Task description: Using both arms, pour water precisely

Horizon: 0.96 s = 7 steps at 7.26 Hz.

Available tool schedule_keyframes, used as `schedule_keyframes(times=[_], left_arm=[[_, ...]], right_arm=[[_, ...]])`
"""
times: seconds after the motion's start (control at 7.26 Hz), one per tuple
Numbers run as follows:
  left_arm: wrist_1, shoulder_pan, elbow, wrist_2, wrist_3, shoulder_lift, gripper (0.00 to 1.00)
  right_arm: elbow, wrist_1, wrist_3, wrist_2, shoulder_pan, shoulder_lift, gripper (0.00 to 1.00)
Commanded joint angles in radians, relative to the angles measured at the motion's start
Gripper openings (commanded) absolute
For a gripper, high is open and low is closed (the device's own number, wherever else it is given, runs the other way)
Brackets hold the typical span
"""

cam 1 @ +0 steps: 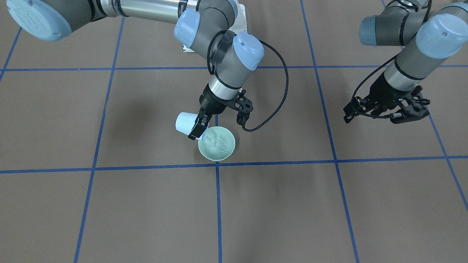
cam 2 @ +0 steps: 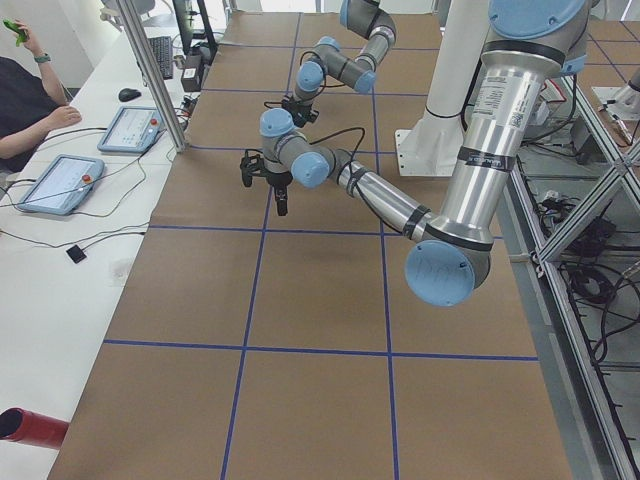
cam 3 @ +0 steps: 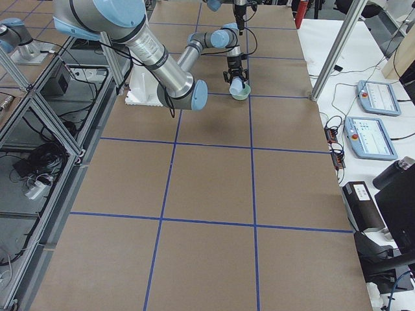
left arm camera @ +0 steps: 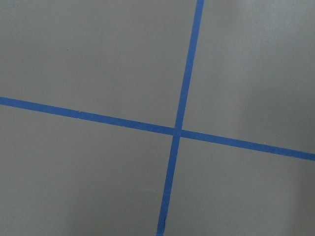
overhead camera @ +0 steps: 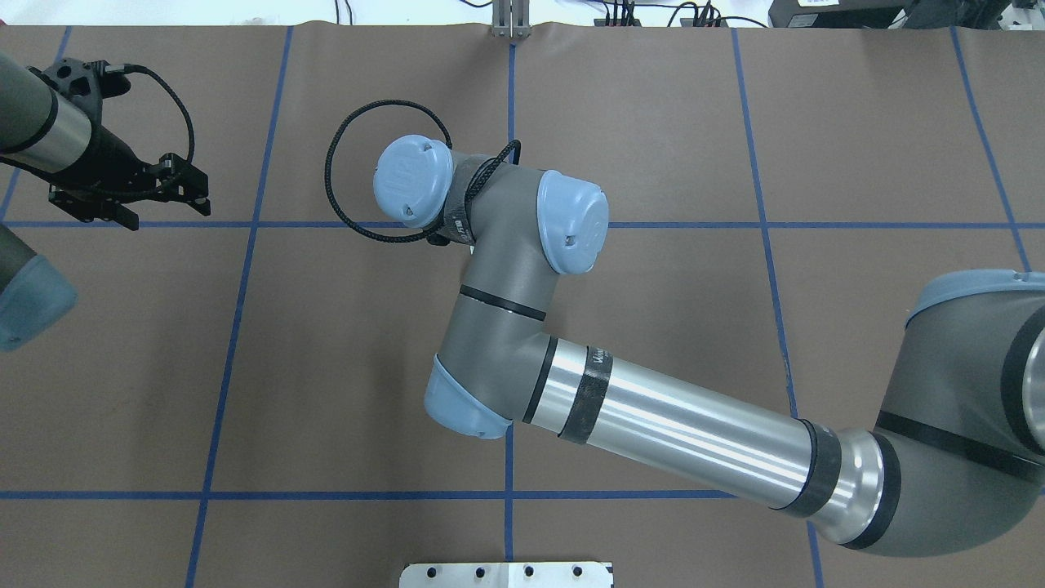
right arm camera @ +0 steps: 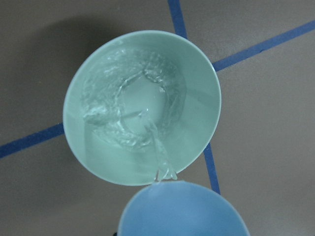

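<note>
My right gripper is shut on a pale blue cup, which it holds tipped on its side over the rim of a pale green bowl. In the right wrist view the cup's lip is just over the bowl's near rim. A thin stream of water runs from it into rippled water in the bowl. My left gripper hangs open and empty above the bare table, far to the bowl's side. In the overhead view the right arm hides the cup and bowl, while the left gripper shows.
Blue tape lines divide the brown table into squares. A white pedestal base stands at the robot's edge. A person sits by tablets on a side bench. A red cylinder lies off the table's corner.
</note>
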Motion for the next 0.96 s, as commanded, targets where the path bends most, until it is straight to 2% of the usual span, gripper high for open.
schedule_keyframes(times=[0.0, 0.28, 0.41, 0.69, 0.83], left_arm=[[0.0, 0.0, 0.002, 0.0, 0.0, 0.0, 1.0], [0.0, 0.0, 0.002, 0.0, -0.001, 0.0, 1.0], [0.0, 0.0, 0.002, 0.0, 0.0, 0.0, 1.0], [0.0, 0.002, 0.002, 0.0, -0.006, 0.002, 1.0], [0.0, 0.002, 0.001, 0.0, -0.011, 0.0, 1.0]], right_arm=[[0.004, 0.001, -0.01, -0.008, -0.007, 0.001, 0.0], [0.03, 0.081, 0.007, 0.003, -0.006, -0.026, 0.0], [0.069, 0.213, 0.01, 0.012, -0.003, -0.093, 0.0], [0.225, 0.246, 0.034, 0.154, 0.079, -0.166, 0.0], [0.352, 0.286, 0.127, 0.215, 0.125, -0.246, 0.0]])
